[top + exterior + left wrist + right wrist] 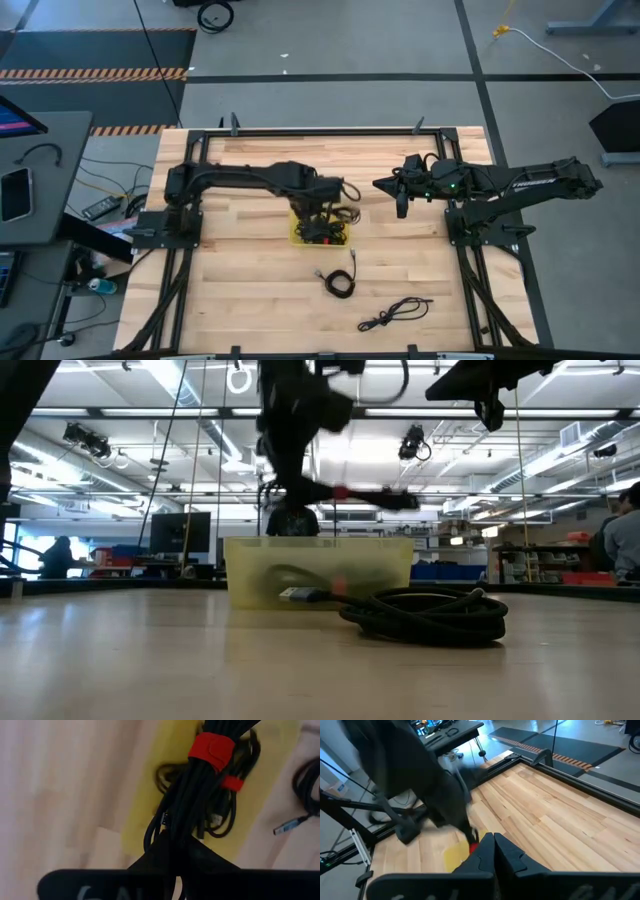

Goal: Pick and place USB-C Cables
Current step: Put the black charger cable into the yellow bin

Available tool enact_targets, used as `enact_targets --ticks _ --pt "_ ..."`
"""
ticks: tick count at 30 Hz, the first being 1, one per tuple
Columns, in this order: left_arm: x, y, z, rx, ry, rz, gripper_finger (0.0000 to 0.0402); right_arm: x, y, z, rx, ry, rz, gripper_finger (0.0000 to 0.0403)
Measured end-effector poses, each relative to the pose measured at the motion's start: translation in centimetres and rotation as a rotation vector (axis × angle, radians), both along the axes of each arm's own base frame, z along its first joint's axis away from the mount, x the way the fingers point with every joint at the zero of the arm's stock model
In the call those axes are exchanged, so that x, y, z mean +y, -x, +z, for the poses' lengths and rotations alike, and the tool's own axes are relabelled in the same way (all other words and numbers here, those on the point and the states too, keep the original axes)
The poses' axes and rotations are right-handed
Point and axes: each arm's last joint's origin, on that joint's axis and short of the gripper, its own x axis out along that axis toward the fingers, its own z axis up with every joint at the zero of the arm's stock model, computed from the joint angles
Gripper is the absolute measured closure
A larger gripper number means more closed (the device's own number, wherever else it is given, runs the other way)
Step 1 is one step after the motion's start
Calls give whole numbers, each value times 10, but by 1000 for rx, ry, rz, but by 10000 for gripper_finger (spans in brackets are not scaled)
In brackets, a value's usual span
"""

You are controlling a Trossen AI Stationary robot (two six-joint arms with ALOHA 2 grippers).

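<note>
Yellow shallow plastic tray (296, 237) held some black cables; left gripper (172, 845) pinched a red-tied black cable bundle (200, 785) above it; right gripper (492, 845) pressed shut; two black cables (340, 282) awaited.

Bench (240, 300): wide bare wood on the left half, front and back, open for a pass. The right back area is bare too, but the right arm hangs over it, its gripper (402, 207) raised, fingers together, well clear of the surface.

Yellow bin (300, 236) at bench centre: blocked from above by the left gripper (322, 222), which holds a red-tied cable bundle (200, 795) just over the bin; more cables lie inside.

In front of the bin: a coiled cable (338, 282) near it, and a looser cable (395, 313) farther front-right. Bare wood between the two.

Black frame rails (320, 131) edge the bench on all sides.
</note>
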Motion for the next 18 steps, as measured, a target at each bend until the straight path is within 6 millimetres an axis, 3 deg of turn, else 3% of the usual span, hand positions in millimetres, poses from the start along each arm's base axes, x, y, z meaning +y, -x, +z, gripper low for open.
enact_targets --ticks 5,9,13,18 --pt "-14 1 -45 -5 84 -3 379 0 0 0 1 5 -5 400" --pt "-16 8 -69 31 109 72 379 0 0 0 0 3 -6 400" --pt "-15 14 -81 64 108 109 379 0 0 0 0 3 -7 400" --pt "-16 10 -82 18 111 104 379 0 0 0 -1 2 -7 400"
